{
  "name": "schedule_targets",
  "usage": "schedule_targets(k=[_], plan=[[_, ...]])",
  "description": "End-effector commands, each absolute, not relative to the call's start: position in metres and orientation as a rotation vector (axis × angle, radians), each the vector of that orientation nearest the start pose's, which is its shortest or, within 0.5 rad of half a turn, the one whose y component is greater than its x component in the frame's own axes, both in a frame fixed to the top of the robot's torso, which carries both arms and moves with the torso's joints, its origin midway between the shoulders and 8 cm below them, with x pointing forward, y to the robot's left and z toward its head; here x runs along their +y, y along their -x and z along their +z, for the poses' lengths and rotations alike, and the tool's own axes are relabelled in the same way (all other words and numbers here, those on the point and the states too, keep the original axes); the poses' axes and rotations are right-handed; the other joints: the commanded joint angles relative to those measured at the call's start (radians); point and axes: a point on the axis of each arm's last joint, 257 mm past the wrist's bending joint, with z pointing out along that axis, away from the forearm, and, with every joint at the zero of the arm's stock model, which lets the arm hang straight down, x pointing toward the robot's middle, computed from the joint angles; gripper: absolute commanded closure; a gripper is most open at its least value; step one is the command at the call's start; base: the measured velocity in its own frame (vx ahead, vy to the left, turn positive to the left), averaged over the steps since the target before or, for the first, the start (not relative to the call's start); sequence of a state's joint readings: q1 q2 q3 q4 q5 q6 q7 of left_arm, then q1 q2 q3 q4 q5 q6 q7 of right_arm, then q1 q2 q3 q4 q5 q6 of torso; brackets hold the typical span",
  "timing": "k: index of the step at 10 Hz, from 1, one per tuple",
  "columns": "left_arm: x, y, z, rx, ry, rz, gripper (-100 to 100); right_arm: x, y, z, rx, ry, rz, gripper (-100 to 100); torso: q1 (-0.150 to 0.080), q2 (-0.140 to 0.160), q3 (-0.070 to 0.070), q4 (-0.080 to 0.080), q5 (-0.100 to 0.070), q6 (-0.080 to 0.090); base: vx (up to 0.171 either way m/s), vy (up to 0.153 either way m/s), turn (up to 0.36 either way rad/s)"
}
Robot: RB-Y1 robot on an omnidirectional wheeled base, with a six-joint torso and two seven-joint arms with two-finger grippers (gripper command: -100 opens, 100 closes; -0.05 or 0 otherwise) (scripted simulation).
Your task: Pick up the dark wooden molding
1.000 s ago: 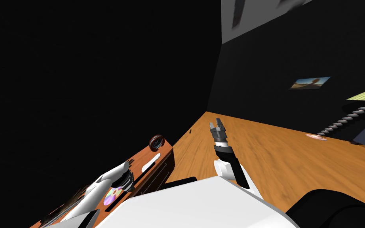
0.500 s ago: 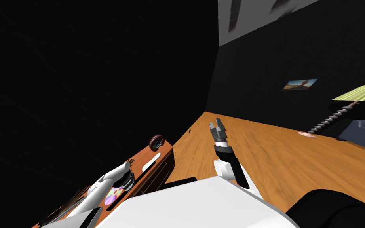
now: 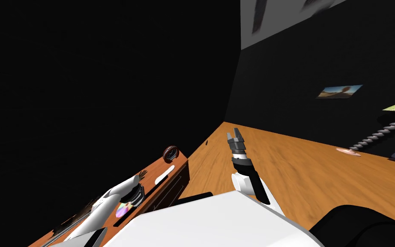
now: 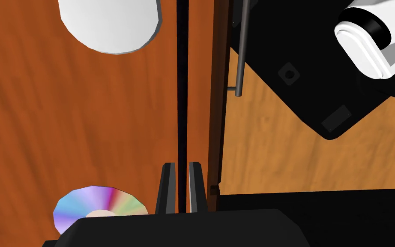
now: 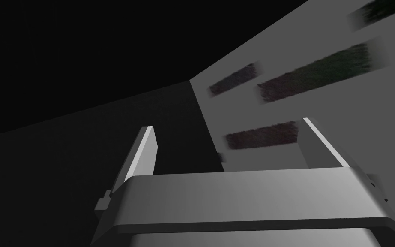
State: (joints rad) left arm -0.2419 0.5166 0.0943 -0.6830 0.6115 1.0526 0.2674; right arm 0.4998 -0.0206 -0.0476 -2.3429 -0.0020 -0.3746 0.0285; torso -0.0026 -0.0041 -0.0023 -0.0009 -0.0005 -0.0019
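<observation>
The left claw (image 4: 182,166) is clenched on the long, thin dark wooden molding (image 4: 182,85), which lies along the edge of the reddish-brown wooden cabinet (image 4: 85,128). Lifting seems left. The right claw (image 5: 227,124) is released.

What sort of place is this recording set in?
Probably a living room in a house: wood floor, a low reddish-brown drawer cabinet with a disc on it, a framed picture on the wall, a floor lamp.

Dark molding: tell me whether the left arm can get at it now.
Likely yes: the left tool is shut on the dark molding atop the wooden cabinet; the disc and white object lie aside.
</observation>
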Motion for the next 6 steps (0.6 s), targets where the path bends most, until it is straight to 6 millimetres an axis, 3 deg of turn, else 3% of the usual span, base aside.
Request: schedule_targets(k=[1, 5, 6], plan=[[0.4571, -0.2855, -0.5403, 1.323, 2.87, -0.065, 100, -0.2944, -0.3492, 0.0295, 0.673, -0.677, 1.215, 0, 0.0, 0.0, 0.0, 0.0, 0.0, 0.0, 0.069, -0.097, 0.186], [0.4599, -0.2857, -0.5357, 1.348, 2.859, -0.067, 100, -0.2944, -0.3492, 0.0295, 0.673, -0.677, 1.215, 0, 0.001, -0.002, -0.001, 0.0, 0.0, 0.0, 0.055, -0.047, 0.067], [0.4604, -0.285, -0.5352, 1.352, 2.858, -0.065, 0, -0.2944, -0.3493, 0.0296, 0.673, -0.677, 1.215, 0, 0.002, 0.0, 0.0, 0.0, 0.0, 0.001, 0.0, 0.0, 0.0]])
